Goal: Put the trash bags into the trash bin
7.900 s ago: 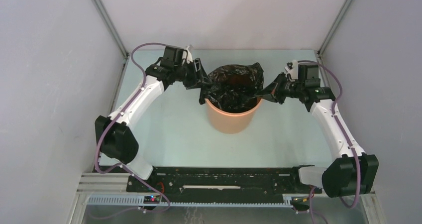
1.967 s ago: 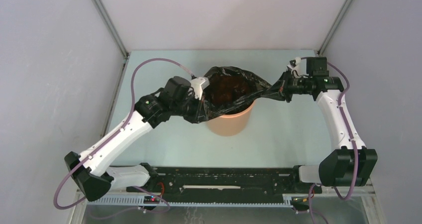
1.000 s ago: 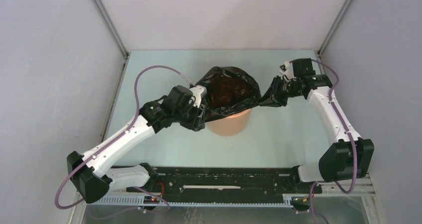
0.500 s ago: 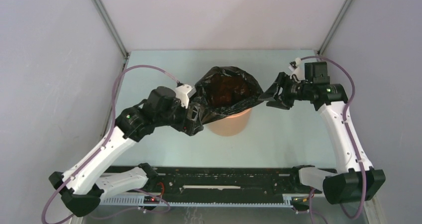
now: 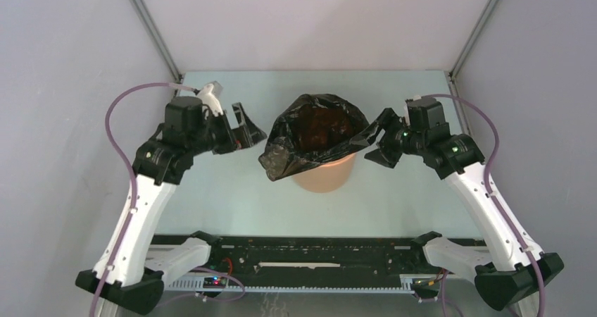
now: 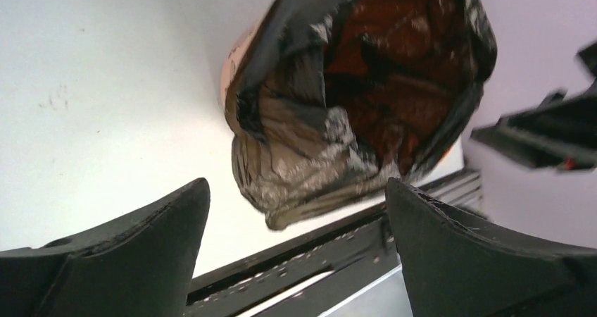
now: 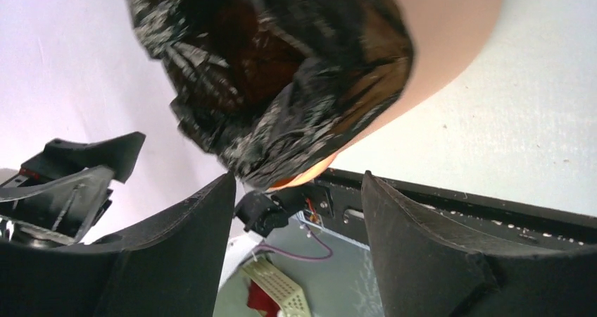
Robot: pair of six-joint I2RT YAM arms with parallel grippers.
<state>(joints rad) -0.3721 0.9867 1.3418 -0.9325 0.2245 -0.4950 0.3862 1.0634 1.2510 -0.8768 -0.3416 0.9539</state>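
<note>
At the middle of the table (image 5: 232, 190), the trash bag (image 5: 317, 130) sits in the orange trash bin (image 5: 324, 179), mouth open, one fold slumped over the rim on the left. The job looks nearly done; that overhang may want tucking. Flanking the bin, the left end effector (image 5: 250, 128) and right end effector (image 5: 378, 137) gape wide, empty. No writing is legible.

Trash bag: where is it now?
Top view: the trash bag sits in the trash bin, draped over its left rim, between the left gripper and right gripper.
</note>
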